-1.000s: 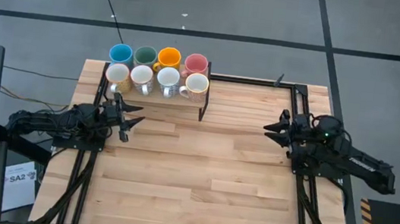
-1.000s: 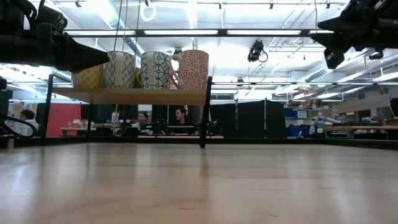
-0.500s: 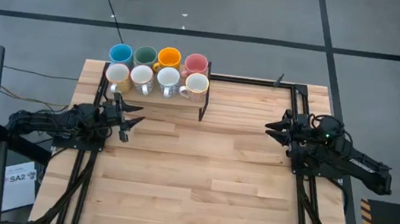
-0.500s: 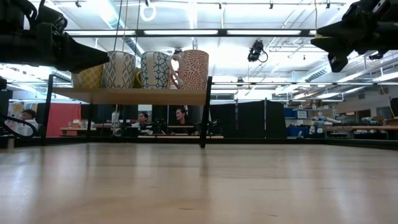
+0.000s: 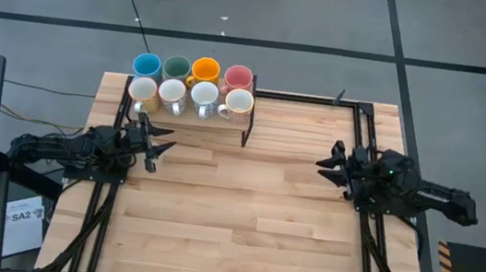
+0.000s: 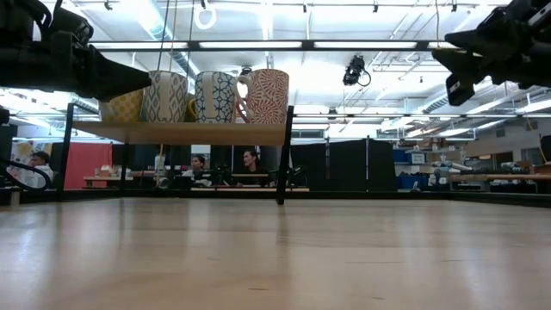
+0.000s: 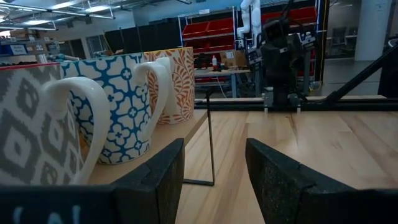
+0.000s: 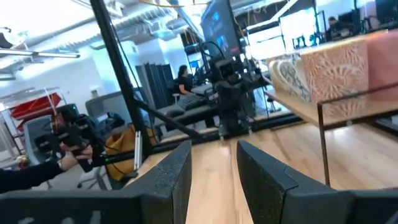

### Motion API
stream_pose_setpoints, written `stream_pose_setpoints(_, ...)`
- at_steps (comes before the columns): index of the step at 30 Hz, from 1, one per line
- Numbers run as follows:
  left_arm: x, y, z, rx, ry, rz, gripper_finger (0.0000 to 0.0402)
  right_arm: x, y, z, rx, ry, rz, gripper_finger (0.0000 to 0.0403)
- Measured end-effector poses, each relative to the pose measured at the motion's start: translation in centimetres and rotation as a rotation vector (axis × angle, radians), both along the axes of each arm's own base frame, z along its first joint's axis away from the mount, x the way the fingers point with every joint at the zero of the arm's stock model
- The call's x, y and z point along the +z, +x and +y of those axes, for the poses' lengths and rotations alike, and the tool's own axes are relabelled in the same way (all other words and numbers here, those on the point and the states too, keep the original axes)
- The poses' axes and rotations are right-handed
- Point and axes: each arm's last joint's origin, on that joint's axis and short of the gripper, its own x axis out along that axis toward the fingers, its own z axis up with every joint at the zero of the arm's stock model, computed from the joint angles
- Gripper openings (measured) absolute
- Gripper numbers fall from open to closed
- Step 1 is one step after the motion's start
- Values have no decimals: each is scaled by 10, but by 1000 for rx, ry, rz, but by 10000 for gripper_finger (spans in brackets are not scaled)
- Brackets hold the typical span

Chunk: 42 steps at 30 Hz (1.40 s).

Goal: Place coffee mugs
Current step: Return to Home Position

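Eight coffee mugs stand upright in two rows on a raised wooden shelf [image 5: 192, 115] at the table's far left. The far row is blue [image 5: 147, 64], dark green [image 5: 176, 67], orange-yellow [image 5: 206, 68] and pink [image 5: 238, 78]. The near row is four white mugs [image 5: 203, 97]. In the low view they show patterned sides [image 6: 215, 96]. My left gripper [image 5: 165, 140] hovers open just near of the shelf, beside a blue-patterned mug [image 7: 118, 106], its fingers [image 7: 158, 180] touching nothing. My right gripper [image 5: 325, 160] hangs open over the table's right part, facing left.
The shelf stands on thin black metal legs [image 6: 283, 155] with open space under it. Black frame rails run along the table's left and right sides [image 5: 368, 254]. The wooden table top [image 5: 242, 220] lies between the arms. People sit in the room beyond the table [image 6: 250, 164].
My right gripper has shifted a little toward the table's near edge and its arm has swung to lie more level along the right side; it stays open. The left arm and the mugs have kept still.
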Motion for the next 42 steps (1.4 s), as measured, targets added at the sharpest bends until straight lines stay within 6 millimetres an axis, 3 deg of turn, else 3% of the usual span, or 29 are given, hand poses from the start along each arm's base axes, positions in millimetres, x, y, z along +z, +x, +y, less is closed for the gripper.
stream_pose_setpoints(6, 0, 0, 0, 0, 0, 0, 176, 4, -1, 0, -22, -52, -29, 133)
stream_pose_setpoints(15, 0, 0, 0, 0, 0, 0, 176, -12, 2, -3, -125, -43, 106, 133)
stream_pose_setpoints(23, 0, 0, 0, -1, 0, 0, 176, -14, 2, -7, -235, -65, 134, 133)
stream_pose_setpoints(42, 0, 0, 0, -5, -14, -5, 176, -15, 2, -7, -242, -81, 136, 133)
